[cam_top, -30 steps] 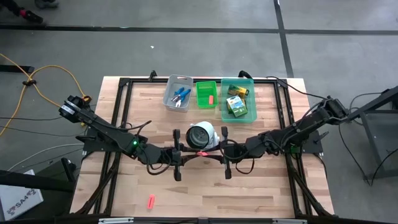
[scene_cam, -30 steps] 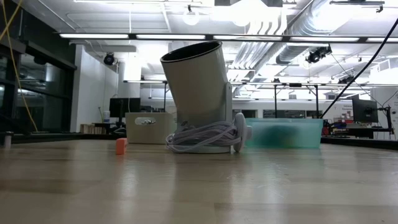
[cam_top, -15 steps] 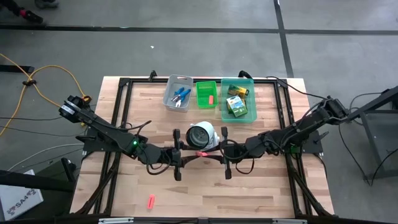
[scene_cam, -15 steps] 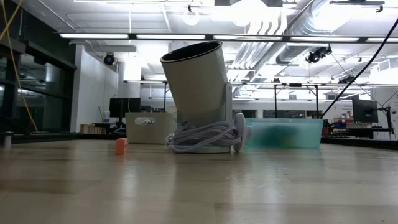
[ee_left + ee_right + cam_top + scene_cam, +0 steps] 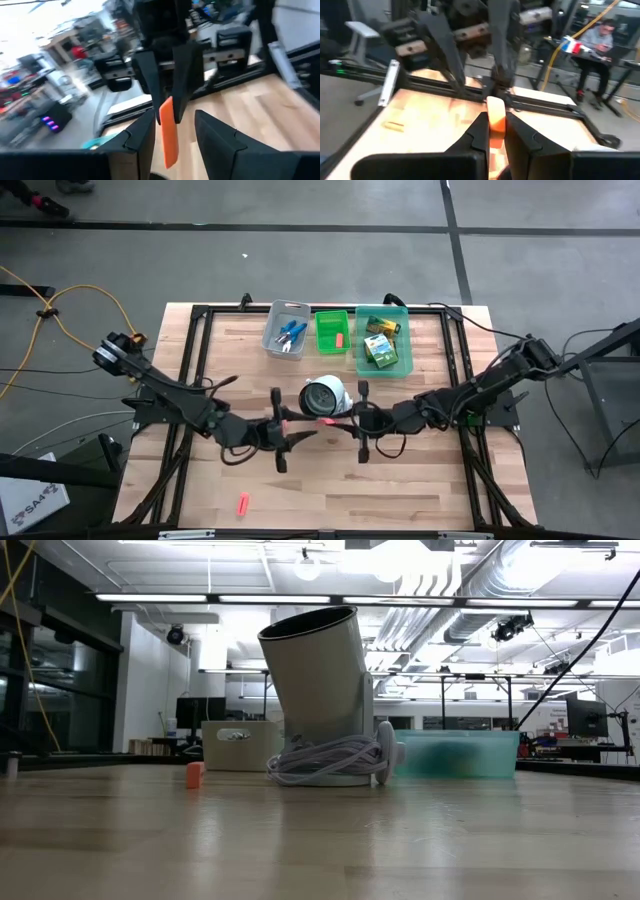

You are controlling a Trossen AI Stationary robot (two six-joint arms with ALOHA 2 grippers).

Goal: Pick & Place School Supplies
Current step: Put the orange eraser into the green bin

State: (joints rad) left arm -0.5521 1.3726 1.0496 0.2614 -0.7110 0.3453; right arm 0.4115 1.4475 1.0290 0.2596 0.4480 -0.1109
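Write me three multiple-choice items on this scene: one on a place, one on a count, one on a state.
1. Where do the blue-handled scissors lie?
A. loose on the wood
B. in the grey bin
C. in a gripper

2. How many bins stand in the row at the far edge of the table?
A. two
B. three
C. five

3. What is the right gripper doing?
A. standing open and empty
B. shut on a crayon box
C. shut on a red-pink stub

Answers:
1. B, the blue handles show inside the grey bin.
2. B, the grey bin, the green bin and the teal bin stand side by side.
3. C, its fingers press both sides of the stub.
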